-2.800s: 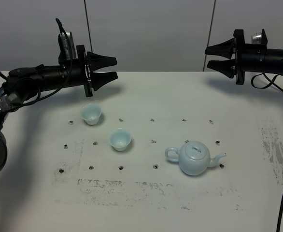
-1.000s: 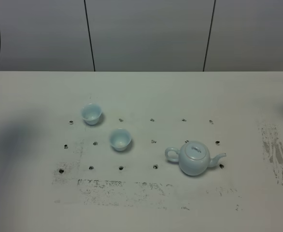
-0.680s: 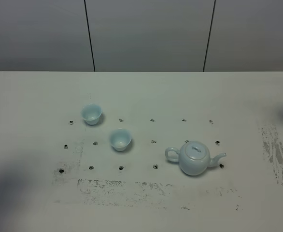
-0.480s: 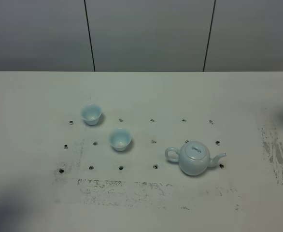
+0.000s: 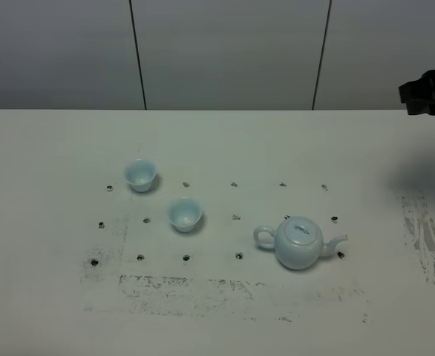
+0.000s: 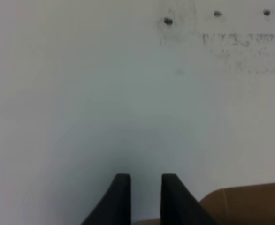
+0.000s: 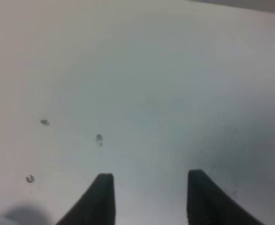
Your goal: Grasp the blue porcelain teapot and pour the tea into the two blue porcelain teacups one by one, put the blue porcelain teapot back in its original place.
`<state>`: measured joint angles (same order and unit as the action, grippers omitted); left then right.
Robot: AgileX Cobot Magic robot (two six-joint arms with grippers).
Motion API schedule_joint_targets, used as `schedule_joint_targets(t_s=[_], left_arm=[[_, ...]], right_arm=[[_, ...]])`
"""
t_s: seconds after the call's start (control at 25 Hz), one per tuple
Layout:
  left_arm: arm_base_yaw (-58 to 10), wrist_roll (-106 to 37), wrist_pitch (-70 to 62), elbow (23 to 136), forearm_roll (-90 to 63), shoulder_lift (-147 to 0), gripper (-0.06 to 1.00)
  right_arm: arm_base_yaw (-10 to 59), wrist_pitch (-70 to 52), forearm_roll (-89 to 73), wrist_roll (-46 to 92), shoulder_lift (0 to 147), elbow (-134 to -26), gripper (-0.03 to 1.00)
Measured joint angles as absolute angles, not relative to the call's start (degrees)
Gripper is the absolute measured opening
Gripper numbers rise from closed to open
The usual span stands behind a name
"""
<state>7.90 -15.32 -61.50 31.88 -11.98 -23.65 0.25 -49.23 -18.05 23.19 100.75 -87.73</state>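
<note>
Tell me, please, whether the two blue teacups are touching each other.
Apart: the exterior high view shows bare table between the back teacup and the front teacup.

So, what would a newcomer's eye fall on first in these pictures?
First the pale blue teapot, upright on the white table right of the middle, lid on, spout to the right. Then the two small cups to its left, standing upright and apart from each other. The right gripper hangs open over bare table, holding nothing.
</note>
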Motion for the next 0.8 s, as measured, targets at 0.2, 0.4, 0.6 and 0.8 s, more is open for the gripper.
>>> schedule_joint_targets(t_s=[0.2,0.4,0.6,0.8], left_arm=[[7.93,-14.39,-60.62,27.39,-11.59,-11.98,0.22],[7.87,-10.1,-61.13,26.38,-6.82,-3.08,0.22],[3.36,-5.74,-61.17,26.27,-2.84,0.0,0.22],[1.51,-5.49,-61.11,26.2,-2.61,0.18,0.22]], right_arm=[[4.63,-49.07,-17.44,23.61,100.45,-87.73,0.37],[8.1,-48.87,-17.26,23.67,100.45,-87.73,0.37],[10.06,-48.66,-17.21,23.67,100.45,-87.71,0.37],[10.61,-48.48,-17.05,23.85,100.45,-87.71,0.37]])
